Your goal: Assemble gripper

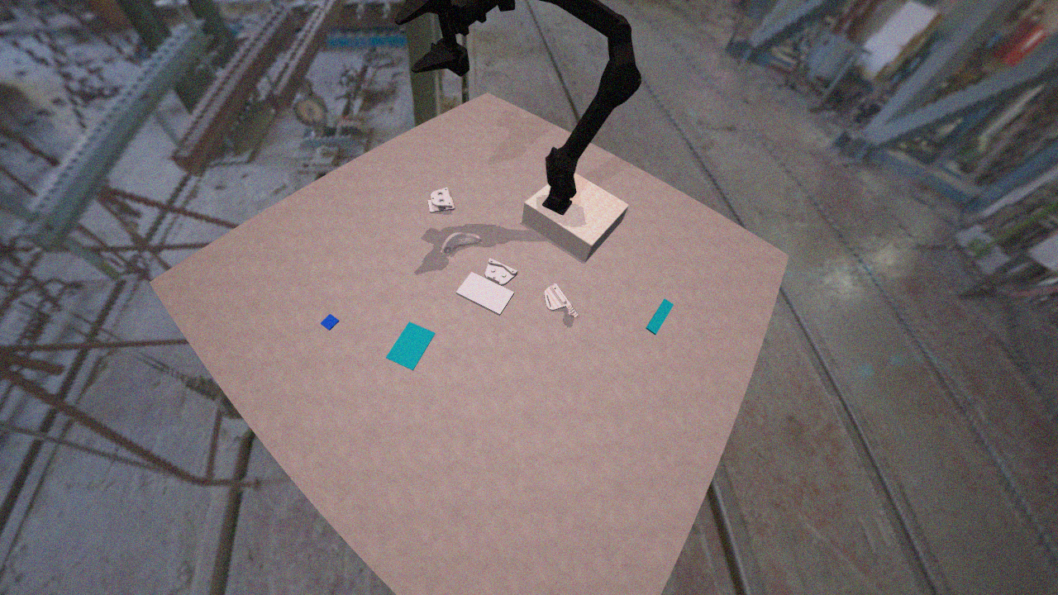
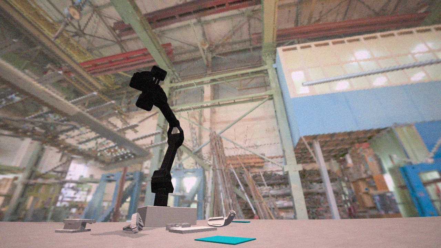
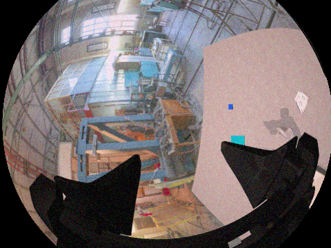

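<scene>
The white gripper base [image 1: 484, 293] [image 2: 193, 229] lies mid-table, its raised pin part at one long edge. The white housing plate [image 1: 442, 198] [image 2: 74, 221] [image 3: 301, 100] lies apart from it, toward the far left in the top view. One curved white jaw [image 1: 460, 236] [image 2: 136, 223] [image 3: 283, 132] lies between them, in the arm's shadow, tilted in the exterior view. The other jaw [image 1: 555, 297] [image 2: 216, 220] lies right of the base in the top view, its toothed end raised. My gripper [image 1: 407, 42] [image 2: 151, 87] [image 3: 182, 153] is open and empty, high above the table.
The arm stands on a pale block [image 1: 600, 214] [image 2: 172, 216] behind the parts. A large teal plate [image 1: 410, 345] [image 2: 225, 239] [image 3: 238, 140], a small blue square [image 1: 330, 321] [image 3: 230, 107] and a narrow teal strip [image 1: 659, 316] [image 2: 242, 221] lie flat on the table.
</scene>
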### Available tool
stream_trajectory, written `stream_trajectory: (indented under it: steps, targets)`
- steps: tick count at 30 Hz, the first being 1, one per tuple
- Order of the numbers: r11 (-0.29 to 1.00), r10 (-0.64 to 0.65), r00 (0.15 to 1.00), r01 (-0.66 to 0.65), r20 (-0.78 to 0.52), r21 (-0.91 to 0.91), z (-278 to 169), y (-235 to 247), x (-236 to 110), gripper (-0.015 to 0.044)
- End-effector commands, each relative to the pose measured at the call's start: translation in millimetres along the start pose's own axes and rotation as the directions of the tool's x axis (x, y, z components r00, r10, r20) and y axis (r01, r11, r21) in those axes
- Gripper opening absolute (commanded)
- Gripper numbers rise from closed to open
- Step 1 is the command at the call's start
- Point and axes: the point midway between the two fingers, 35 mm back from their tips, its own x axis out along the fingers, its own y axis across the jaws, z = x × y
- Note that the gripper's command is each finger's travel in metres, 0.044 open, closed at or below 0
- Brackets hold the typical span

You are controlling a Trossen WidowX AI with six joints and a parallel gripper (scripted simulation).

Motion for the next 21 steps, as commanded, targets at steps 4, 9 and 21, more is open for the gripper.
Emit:
stream_trajectory:
  steps: [4, 9, 21]
  targets:
    - [1.0, 0.0, 1.0, 0.0, 0.0, 0.0, 0.0, 0.0, 0.0, 0.0348]
    - [1.0, 0.0, 1.0, 0.0, 0.0, 0.0, 0.0, 0.0, 0.0, 0.0216]
    - [1.0, 0.0, 1.0, 0.0, 0.0, 0.0, 0.0, 0.0, 0.0, 0.0]
